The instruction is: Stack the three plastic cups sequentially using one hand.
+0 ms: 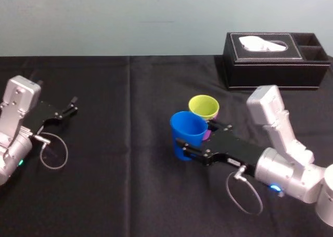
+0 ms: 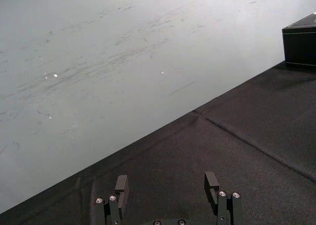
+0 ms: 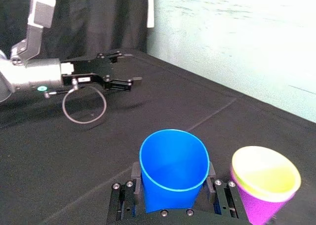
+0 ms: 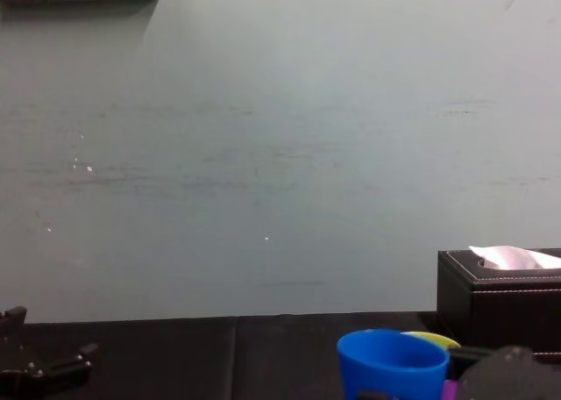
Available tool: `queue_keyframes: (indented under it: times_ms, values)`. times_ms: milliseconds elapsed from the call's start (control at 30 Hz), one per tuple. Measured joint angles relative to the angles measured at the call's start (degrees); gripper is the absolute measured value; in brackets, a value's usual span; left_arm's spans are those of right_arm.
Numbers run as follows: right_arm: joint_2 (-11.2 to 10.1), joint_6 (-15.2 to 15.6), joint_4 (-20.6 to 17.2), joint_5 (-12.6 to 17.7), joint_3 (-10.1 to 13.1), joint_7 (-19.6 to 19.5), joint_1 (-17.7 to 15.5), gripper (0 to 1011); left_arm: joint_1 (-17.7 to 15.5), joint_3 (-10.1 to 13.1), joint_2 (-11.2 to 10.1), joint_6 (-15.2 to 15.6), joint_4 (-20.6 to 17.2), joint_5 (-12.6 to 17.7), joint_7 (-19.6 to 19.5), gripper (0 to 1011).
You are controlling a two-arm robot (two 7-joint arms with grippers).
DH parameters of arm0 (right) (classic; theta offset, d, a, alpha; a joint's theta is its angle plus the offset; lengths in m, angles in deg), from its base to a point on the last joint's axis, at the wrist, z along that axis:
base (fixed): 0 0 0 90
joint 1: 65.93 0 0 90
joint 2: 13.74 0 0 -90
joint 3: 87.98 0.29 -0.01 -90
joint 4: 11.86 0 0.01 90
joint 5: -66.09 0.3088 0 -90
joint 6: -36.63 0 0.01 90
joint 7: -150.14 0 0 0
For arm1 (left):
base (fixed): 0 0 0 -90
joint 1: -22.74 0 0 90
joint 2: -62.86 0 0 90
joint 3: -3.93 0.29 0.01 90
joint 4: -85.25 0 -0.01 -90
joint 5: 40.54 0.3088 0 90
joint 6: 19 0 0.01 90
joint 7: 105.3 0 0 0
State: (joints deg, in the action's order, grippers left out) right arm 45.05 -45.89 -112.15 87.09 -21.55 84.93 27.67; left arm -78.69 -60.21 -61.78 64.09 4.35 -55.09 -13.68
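Note:
My right gripper is shut on the bright blue cup, which stands upright with a finger on either side of its lower wall. In the right wrist view the blue cup fills the space between the fingers. Just behind and to its right, the lime yellow-green cup sits nested inside the purple cup, which shows as a purple wall under the lime rim. I cannot tell whether the blue cup rests on the cloth or hangs just above it. My left gripper is parked open at the far left.
A black tissue box with white tissue stands at the back right of the black cloth-covered table. A pale wall runs behind the table. Cable loops hang from both wrists. Open cloth lies between the arms.

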Motion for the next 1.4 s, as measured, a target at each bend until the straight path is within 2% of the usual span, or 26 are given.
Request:
queue_keyframes:
  times_ms: [100, 167, 367, 600, 900, 1100, 1400]
  values:
    - [-1.4, 4.0, -3.5, 1.2, 1.8, -1.0, -0.8, 724, 0.0, 0.0, 0.0, 0.0, 0.0, 0.0, 0.0, 1011]
    - [-1.9, 5.1, -4.5, 1.7, 2.6, -1.3, -0.9, 726, 0.0, 0.0, 0.0, 0.0, 0.0, 0.0, 0.0, 1011]
    - [-3.5, 7.4, -7.3, 2.8, 4.9, -2.4, -1.2, 726, 0.0, 0.0, 0.0, 0.0, 0.0, 0.0, 0.0, 1011]
    - [-4.0, 8.5, -8.0, 3.3, 6.3, -3.1, 0.0, 726, 0.0, 0.0, 0.0, 0.0, 0.0, 0.0, 0.0, 1012]
    - [-3.2, 8.9, -6.0, 3.2, 6.3, -3.7, 2.8, 726, 0.0, 0.0, 0.0, 0.0, 0.0, 0.0, 0.0, 1011]
    - [-1.8, 9.6, -2.8, 1.9, 5.4, -4.4, 6.0, 726, 0.0, 0.0, 0.0, 0.0, 0.0, 0.0, 0.0, 1011]
    - [0.2, 10.0, 1.8, 2.0, 4.4, -3.4, 10.0, 726, 0.0, 0.0, 0.0, 0.0, 0.0, 0.0, 0.0, 1012]
